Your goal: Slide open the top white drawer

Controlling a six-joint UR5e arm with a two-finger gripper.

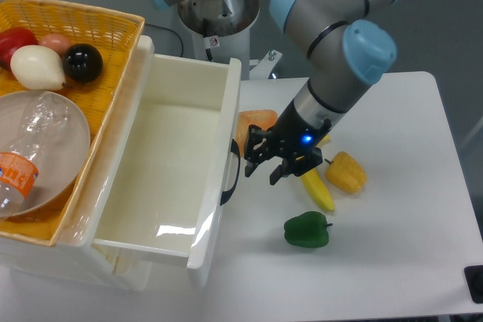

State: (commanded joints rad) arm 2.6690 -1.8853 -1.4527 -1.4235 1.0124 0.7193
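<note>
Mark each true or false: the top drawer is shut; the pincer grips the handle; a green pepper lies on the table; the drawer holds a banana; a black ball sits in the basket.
1. The top drawer is shut. False: it stands pulled well out.
2. The pincer grips the handle. False: it is open, just clear of the handle.
3. A green pepper lies on the table. True.
4. The drawer holds a banana. False: the drawer looks empty; the banana lies on the table.
5. A black ball sits in the basket. True.
</note>
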